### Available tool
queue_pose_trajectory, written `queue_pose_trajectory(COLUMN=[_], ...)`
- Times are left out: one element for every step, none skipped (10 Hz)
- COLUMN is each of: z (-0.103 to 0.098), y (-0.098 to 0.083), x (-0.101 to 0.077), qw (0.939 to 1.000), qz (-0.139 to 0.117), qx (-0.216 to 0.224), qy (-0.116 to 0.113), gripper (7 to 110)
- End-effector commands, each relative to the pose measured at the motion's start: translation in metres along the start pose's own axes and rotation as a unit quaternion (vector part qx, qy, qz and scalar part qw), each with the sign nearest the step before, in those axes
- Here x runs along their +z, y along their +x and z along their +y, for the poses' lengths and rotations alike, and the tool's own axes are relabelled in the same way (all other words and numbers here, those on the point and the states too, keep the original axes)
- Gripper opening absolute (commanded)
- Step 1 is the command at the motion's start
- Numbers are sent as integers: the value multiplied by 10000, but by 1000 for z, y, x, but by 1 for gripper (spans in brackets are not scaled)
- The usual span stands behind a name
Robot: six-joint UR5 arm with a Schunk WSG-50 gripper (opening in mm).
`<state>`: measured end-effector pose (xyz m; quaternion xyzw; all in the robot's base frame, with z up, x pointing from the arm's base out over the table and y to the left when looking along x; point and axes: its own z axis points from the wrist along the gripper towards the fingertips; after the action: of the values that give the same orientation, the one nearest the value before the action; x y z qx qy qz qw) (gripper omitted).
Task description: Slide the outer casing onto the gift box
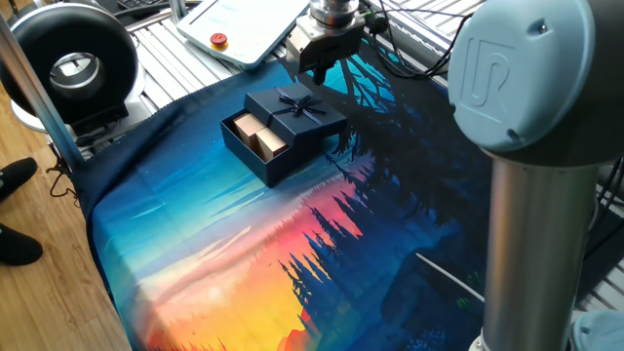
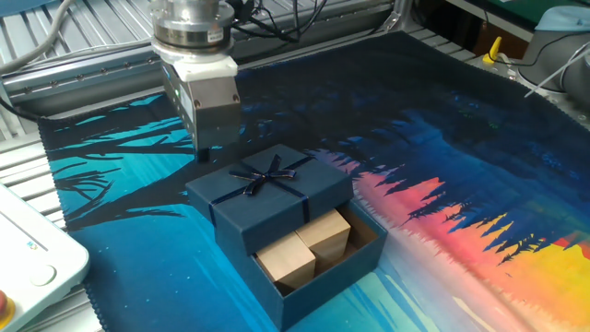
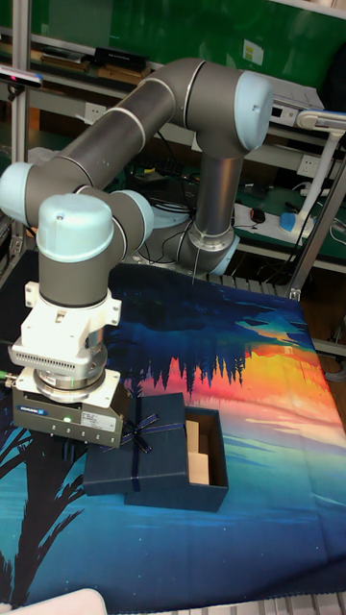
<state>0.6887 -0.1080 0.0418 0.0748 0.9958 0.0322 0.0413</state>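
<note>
Item, casing fit, part done: I am seeing the outer casing (image 2: 267,191) covering only part of the gift box (image 2: 324,261), tan blocks (image 2: 304,246) showing at 5 o'clock, while my gripper (image 2: 205,153), opening indiscernible, is hovering at 10 o'clock.

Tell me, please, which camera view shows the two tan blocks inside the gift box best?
The other fixed view: both tan blocks face the camera, unobstructed, in the gift box. One fixed view shows them small and distant. The tall fixed view shows only parts of both.
</note>
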Motion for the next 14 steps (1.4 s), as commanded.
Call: queue_pose_trajectory(z=[4, 6, 7, 10, 10, 7, 7, 7, 7, 8, 14, 20, 20, 19], y=[2, 3, 4, 6, 7, 7, 7, 7, 7, 8, 9, 10, 10, 11], x=[4, 5, 7, 10, 12, 13, 13, 13, 14, 15, 15, 15, 15, 15], qw=[9999, 9998, 9997, 9997, 9997, 9998, 9998, 9998, 9998, 9998, 9995, 9991, 9991, 9991], qz=[-20, -12, -9, -22, -39, -55, -56, -56, -55, -53, -38, -13, -12, -14], qx=[37, 26, 28, 38, 36, 24, 8, 0, -7, -13, 12, 38, 31, 30], qy=[-162, -215, -238, -255, -242, -191, -183, -183, -190, -206, -304, -423, -431, -416], gripper=[7, 7, 7, 7, 7, 7, 7, 7, 7, 7, 7, 7, 7, 7])
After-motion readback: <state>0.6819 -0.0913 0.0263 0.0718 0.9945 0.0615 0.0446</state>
